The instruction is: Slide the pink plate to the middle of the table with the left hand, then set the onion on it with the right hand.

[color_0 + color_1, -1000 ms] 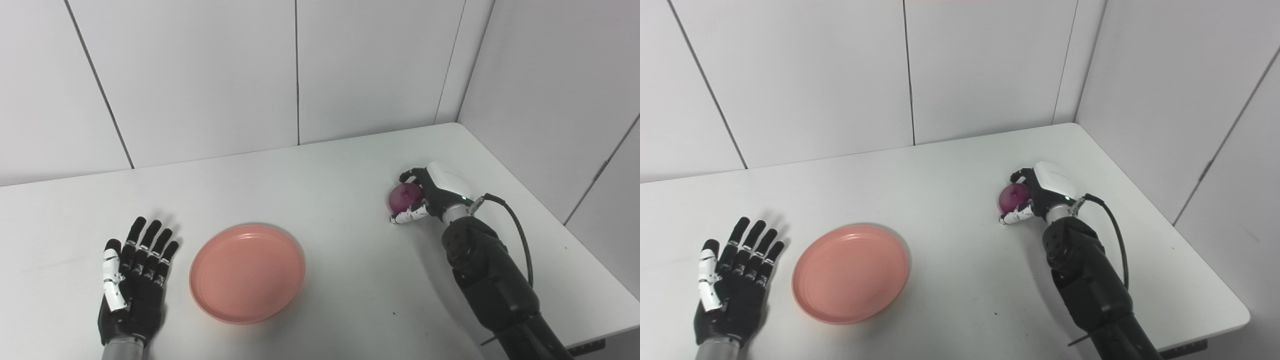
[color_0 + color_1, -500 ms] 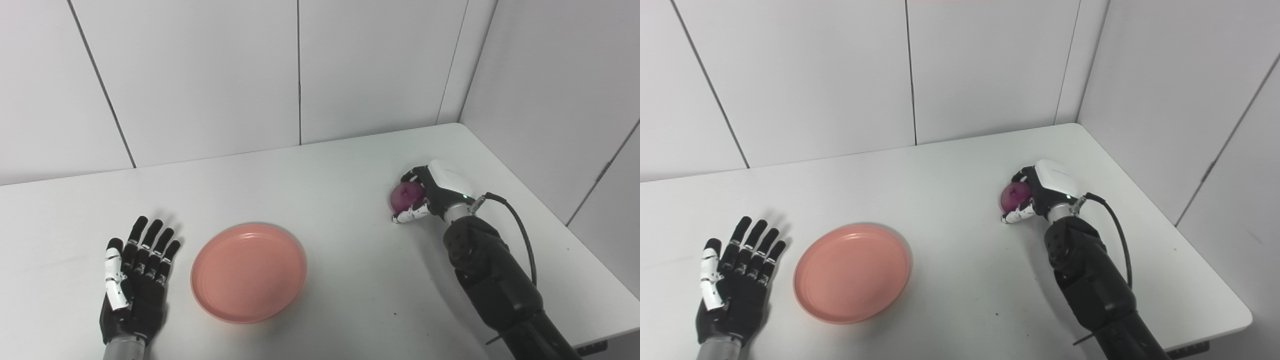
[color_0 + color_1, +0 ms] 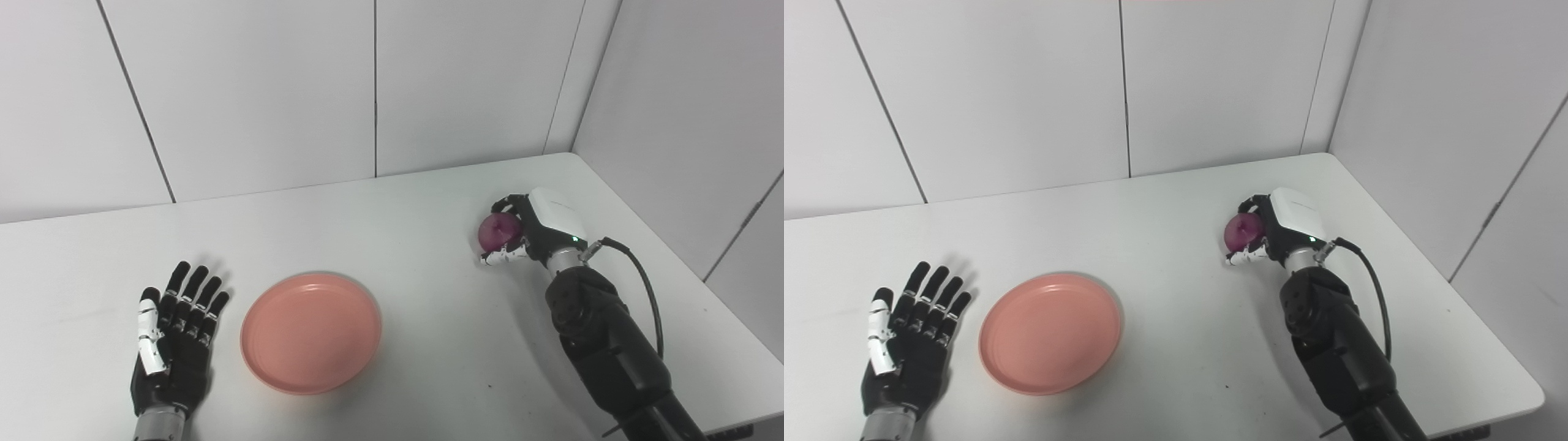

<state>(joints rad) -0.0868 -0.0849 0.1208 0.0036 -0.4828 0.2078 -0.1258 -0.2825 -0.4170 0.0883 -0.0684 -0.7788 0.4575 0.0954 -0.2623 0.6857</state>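
Carrying the onion (image 3: 497,231), clasped in our right hand (image 3: 531,231) at about 2 o'clock on the tabletop (image 3: 429,306), we should lift it clear and set it gently in the middle of the pink plate (image 3: 311,331), which sits near 7 o'clock. Our left hand (image 3: 174,343) lies flat, fingers spread and empty, just beside the plate at its 9 o'clock, and nothing blocks the path.

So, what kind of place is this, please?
Probably a robot test booth, not a home: a bare white table boxed in by plain white wall panels, with only a plate and an onion in the right hand.
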